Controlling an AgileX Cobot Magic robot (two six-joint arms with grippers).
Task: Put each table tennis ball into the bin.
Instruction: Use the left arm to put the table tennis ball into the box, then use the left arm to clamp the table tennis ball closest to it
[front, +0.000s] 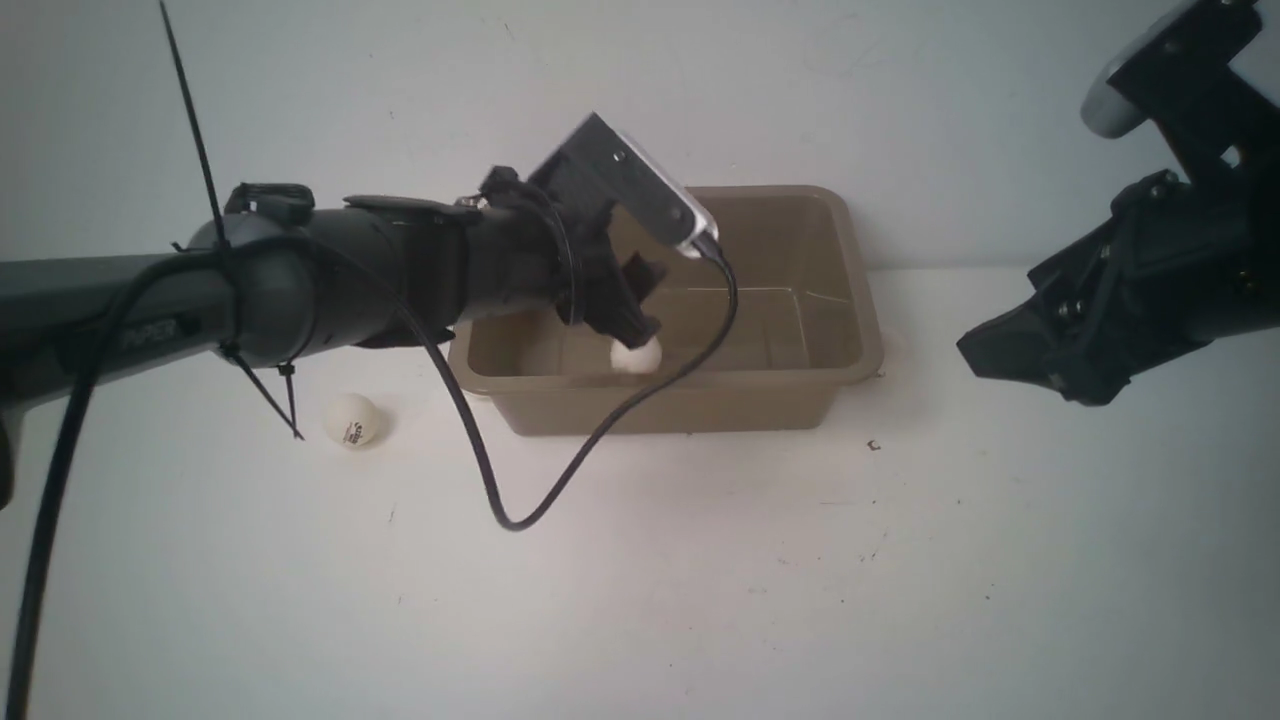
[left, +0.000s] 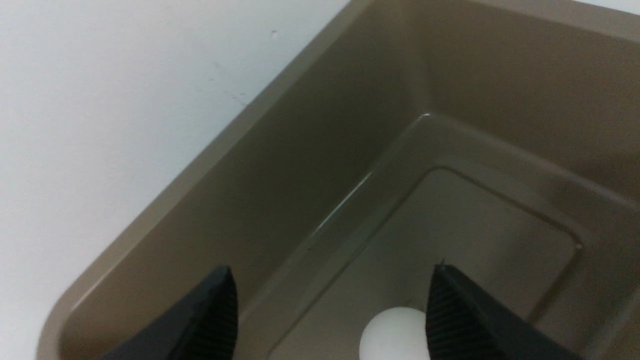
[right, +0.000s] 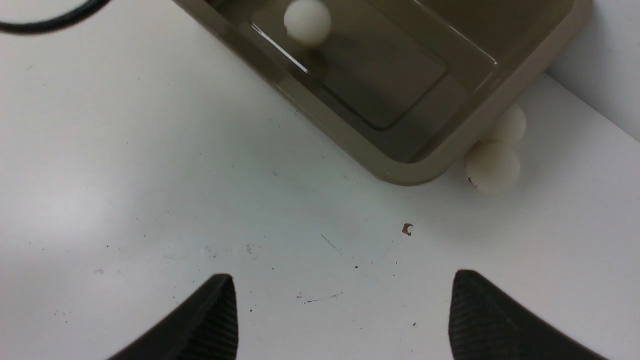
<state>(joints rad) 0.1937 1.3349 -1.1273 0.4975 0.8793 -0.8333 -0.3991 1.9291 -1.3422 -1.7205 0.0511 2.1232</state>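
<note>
The taupe bin (front: 845, 300) stands at the back middle of the table. My left gripper (front: 640, 328) hangs open over its left part. One white table tennis ball (front: 636, 357) is inside the bin just under it. In the left wrist view this ball (left: 395, 332) sits beside one finger (left: 450, 310), not clamped, with the jaws (left: 333, 270) wide apart. A second ball (front: 351, 419) with a dark mark lies on the table left of the bin. Two more balls (right: 492, 165) (right: 511, 125) rest against the bin's outer right wall (right: 415, 172). My right gripper (front: 1000, 355) (right: 343, 275) is open and empty above the table, right of the bin.
A black cable (front: 560, 480) loops from my left wrist down in front of the bin and back up to the arm. The white table (front: 700, 600) has small dark specks, one chip (right: 407, 229) near the bin's corner. A white wall stands behind the bin.
</note>
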